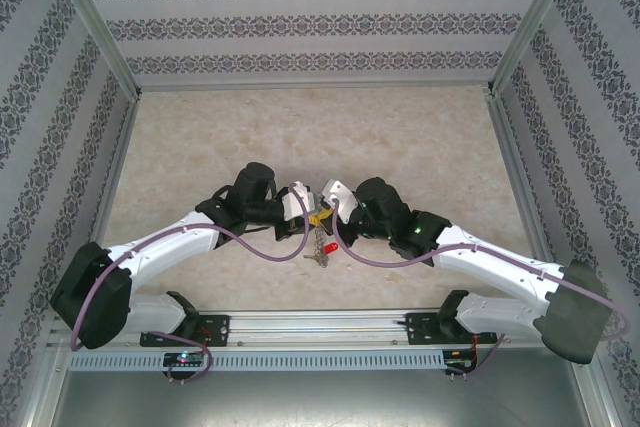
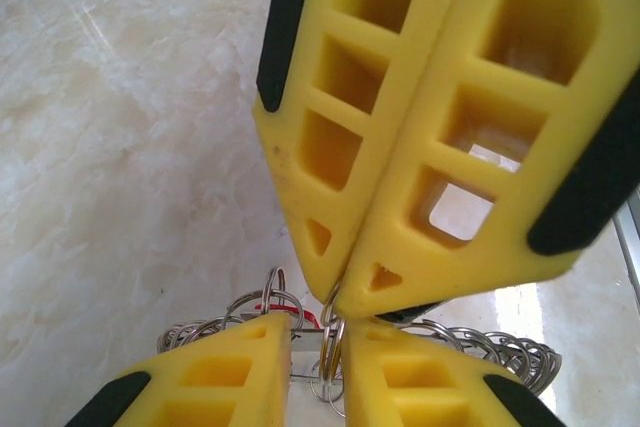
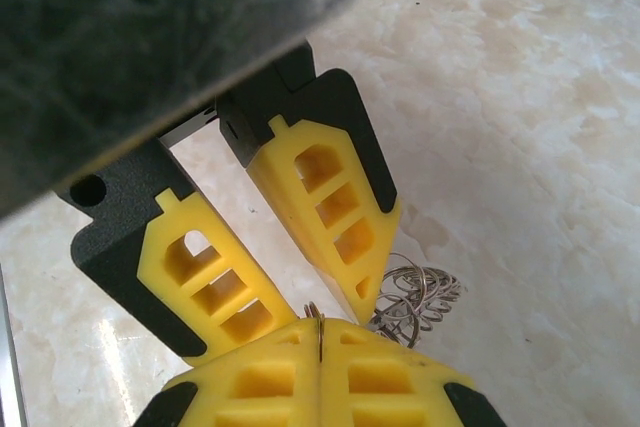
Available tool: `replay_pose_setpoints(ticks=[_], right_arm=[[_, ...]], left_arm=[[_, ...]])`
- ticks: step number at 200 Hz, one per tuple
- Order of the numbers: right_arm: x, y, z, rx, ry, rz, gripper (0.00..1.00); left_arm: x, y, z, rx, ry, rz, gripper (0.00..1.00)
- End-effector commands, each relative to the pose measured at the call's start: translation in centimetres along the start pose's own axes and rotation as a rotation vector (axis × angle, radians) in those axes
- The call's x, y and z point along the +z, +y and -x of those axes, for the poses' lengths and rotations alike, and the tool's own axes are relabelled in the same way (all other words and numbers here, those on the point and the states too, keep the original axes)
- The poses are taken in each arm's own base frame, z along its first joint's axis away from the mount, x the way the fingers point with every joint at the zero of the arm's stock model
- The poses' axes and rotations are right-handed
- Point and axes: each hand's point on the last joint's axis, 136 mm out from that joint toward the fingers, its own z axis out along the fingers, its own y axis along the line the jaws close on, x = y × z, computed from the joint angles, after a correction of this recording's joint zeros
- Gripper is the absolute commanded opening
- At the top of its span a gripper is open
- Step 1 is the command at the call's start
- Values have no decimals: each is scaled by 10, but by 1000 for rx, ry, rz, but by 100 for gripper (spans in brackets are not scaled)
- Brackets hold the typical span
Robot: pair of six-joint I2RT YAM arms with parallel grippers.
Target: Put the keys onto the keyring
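Two robot arms (image 1: 180,237) meet nose to nose over the middle of a pale, marble-patterned table (image 1: 300,127). The right gripper (image 2: 340,299) has its yellow fingers (image 2: 470,177) pressed flat together, and we see a thin wire loop (image 2: 333,315) nipped at their tips. In the right wrist view the same wire stands in the seam between the two closed fingers.

That loop belongs to the keyring (image 2: 505,352), whose fringe of small silvery loops spreads out just below and behind both sets of fingertips. The left gripper (image 2: 318,337) faces the right one tip to tip with its jaws a little apart. Wire loops pass through the gap, but we see neither finger pressing on them, so it has hold of nothing.

From above, the keys (image 1: 318,257) sit in a small cluster just on the near side of the meeting grippers. Silvery rings are closest to the fingertips, with a red-headed key and silvery blades beyond them toward the arm bases. We cannot tell whether the bunch hangs free or rests on the table.
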Motion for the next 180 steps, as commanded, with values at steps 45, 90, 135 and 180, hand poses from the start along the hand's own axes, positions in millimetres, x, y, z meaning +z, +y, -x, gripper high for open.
replay_pose_setpoints(ticks=[45,90,135,180], right_arm=[[-7,-2,25,-17,-81,-10,0],[-7,-3,21,-6,-72,-16,0],[-5,-2,22,26,-71,-9,0],[-8,-8,23,64,-64,-42,0]], left_arm=[[0,0,9,8,-12,-6,20],[1,1,8,2,-18,1,8],[-5,0,15,-18,-58,17,2],[-14,0,16,-43,-95,66,1]])
